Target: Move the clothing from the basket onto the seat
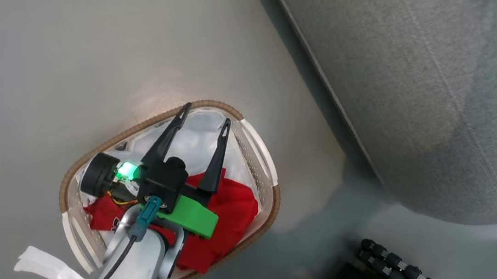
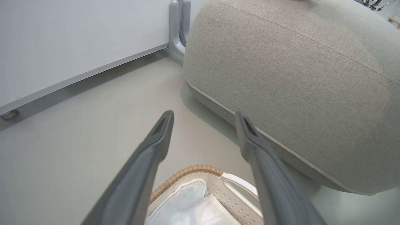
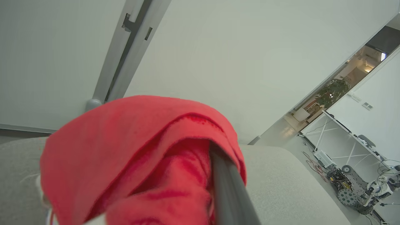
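1. The basket [image 1: 276,201] stands on the floor [image 1: 60,62], near the rounded front edge of the seat [image 1: 410,94] but apart from it.
2. Red clothing [image 1: 232,206] lies at the basket end nearest the robot, on the white liner [image 1: 193,145]. The liner is bare toward the far rim.
3. The left gripper [image 1: 208,113] hovers above the basket, its fingertips over the liner and the far rim. Its pincer is wide, the two dark fingers spread with nothing between them.
4. In the left wrist view that gripper [image 2: 205,115] points past the basket's woven rim [image 2: 193,170] toward the floor and the seat's lower edge [image 2: 297,78].
5. The right gripper [image 3: 209,150] is above the seat [image 3: 281,187] with a red garment [image 3: 140,150] bunched over it. The fabric hides one finger, and the visible finger [image 3: 228,193] stands close to the middle, so the pincer is narrow and grips the garment.
6. Whether the garment's lower folds touch the seat cannot be told.
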Available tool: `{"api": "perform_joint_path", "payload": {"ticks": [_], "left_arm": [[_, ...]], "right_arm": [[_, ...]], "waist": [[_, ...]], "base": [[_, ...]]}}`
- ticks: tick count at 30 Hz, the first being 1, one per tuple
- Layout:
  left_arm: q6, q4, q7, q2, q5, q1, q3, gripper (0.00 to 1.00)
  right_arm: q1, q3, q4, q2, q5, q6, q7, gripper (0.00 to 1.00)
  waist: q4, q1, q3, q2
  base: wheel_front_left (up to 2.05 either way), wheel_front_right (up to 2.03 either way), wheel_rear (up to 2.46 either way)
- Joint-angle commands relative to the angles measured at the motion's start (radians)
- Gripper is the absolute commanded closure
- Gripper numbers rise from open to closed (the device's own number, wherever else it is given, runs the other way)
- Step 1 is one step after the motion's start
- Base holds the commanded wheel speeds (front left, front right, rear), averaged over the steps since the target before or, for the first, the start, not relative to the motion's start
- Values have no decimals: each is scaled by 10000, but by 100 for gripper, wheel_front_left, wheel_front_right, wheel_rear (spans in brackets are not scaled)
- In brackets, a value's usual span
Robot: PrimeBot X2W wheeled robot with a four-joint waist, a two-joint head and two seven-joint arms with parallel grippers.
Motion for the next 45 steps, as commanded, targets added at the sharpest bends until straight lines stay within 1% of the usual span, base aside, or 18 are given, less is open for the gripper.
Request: {"api": "perform_joint_path", "payload": {"ticks": [1,7,8,9,10,15,19,26,28,33,38,42,45], "left_arm": [[67,-105,39,142,8,62,72,0],[153,-257,76,190,-76,173,48,0],[162,-234,61,178,-83,184,28,0],[166,-206,46,176,-79,191,6,0],[168,-168,20,157,-98,204,-19,0],[176,103,-195,-15,-252,240,-57,0],[188,454,-468,-265,-512,303,72,0],[119,1368,-789,-697,-926,556,384,0],[133,1529,-807,-851,-1026,690,587,0],[74,1433,-810,-1135,-1034,1177,1218,0],[-6,1337,-813,-1433,-1042,1802,1952,0],[-37,1245,-813,-1584,-970,2320,2536,0],[-40,1168,-813,-1698,-891,2743,2995,0]], "right_arm": [[258,-34,138,115,18,-14,-25,100],[873,-32,464,454,-116,-14,-25,100],[1006,-96,492,511,-126,-14,-25,75],[1129,-133,519,553,-124,-14,-25,61],[1256,-165,491,610,-68,-14,-25,0],[1904,-217,279,663,70,-14,-25,0],[2670,-317,-8,838,231,-14,-25,0],[4037,-194,-262,1156,347,-14,-25,0],[4295,-119,-300,1167,405,-14,-25,0],[4701,146,-417,1203,583,-14,-25,0],[5079,547,-714,1420,789,-14,-25,0],[5360,988,-910,1725,1089,-14,-25,0],[5606,1436,-1086,2079,1305,-12,-25,0]], "waist": [[214,-2,566,-1],[245,-2,569,-1],[252,-2,524,-1],[258,-2,473,-1],[266,-2,401,-1],[369,-2,-68,-1],[450,-2,-585,-1],[703,-2,-1918,-1],[817,-2,-2384,-1],[1144,-2,-3372,-1],[1595,-2,-4332,-1],[1927,-2,-4869,-1],[2184,-2,-5210,-1]], "base": [[0,0,0],[0,0,0],[0,0,0],[0,0,0],[0,0,0],[0,0,0],[0,0,0],[0,0,0],[0,0,0],[0,0,0],[0,0,0],[0,0,0],[0,0,0]]}}
